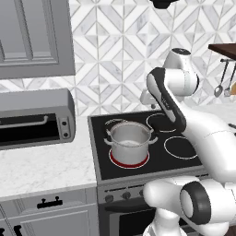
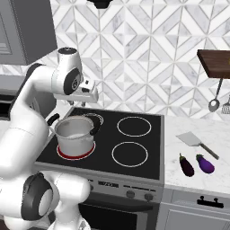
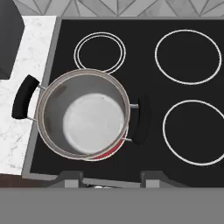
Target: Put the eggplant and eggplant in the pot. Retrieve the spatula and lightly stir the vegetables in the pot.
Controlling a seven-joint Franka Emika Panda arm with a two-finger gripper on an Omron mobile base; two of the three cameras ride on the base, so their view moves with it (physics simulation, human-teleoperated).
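eggplants [image 2: 187, 165] [image 2: 205, 164] on right counter [image 2: 197, 179], near edge, spatula [image 2: 196, 141] just behind. pot [image 2: 74, 133] on near left burner of stove [image 2: 134, 170]. tiled wall [image 2: 143, 54] far. gripper [image 3: 111, 178] above stove, pointing down, fingers apart, nothing between.

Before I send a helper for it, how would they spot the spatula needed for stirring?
Look at the white counter right of the black stove. The spatula lies there, just behind two purple eggplants, flat grey blade with a thin dark handle, unlike the utensils hanging from the shelf.
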